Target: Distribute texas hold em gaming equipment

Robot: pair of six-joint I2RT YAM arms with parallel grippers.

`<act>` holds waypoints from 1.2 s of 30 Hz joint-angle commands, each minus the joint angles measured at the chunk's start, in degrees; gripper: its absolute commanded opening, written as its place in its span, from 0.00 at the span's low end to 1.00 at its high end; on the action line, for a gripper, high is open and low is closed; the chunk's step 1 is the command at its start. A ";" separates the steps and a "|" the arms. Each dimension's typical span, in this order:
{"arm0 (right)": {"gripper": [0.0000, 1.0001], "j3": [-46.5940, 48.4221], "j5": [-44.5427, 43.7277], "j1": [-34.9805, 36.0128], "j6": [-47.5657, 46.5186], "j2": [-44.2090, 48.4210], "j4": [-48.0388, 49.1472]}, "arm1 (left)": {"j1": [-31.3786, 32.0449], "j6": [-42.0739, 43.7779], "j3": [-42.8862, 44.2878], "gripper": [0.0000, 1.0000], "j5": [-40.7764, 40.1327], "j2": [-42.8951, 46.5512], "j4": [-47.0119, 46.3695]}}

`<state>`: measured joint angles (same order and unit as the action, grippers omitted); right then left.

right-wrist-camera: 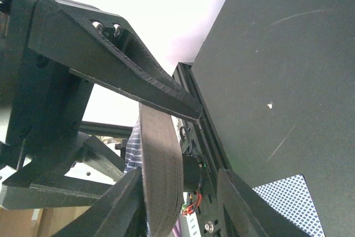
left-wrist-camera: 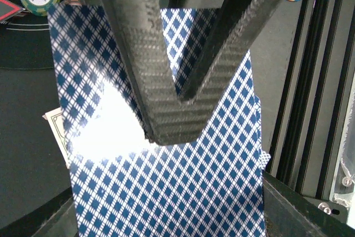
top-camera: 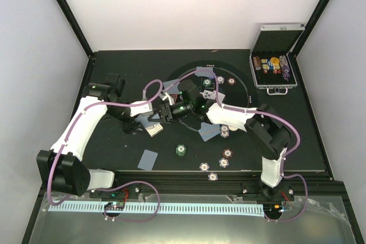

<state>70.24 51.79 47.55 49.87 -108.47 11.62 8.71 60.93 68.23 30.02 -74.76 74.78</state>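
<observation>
Several blue-backed cards [left-wrist-camera: 166, 192] pinched between left fingers [left-wrist-camera: 172, 120].

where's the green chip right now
In the top external view the green chip lies near the table's front edge, about centre, just right of a lone face-down card.

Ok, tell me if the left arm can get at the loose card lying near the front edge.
Likely yes: the card lies bare near that arm, but the left pincer is shut on the deck.
</observation>
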 commanded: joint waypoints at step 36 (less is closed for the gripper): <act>0.01 -5.64 -3.86 -11.60 -4.97 15.95 -14.96 | -0.36 0.35 0.76 0.02 1.97 0.85 0.02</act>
<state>66.81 46.15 40.10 45.12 -95.26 -3.79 8.62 60.86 68.10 30.04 -74.74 74.91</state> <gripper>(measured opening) 0.016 0.656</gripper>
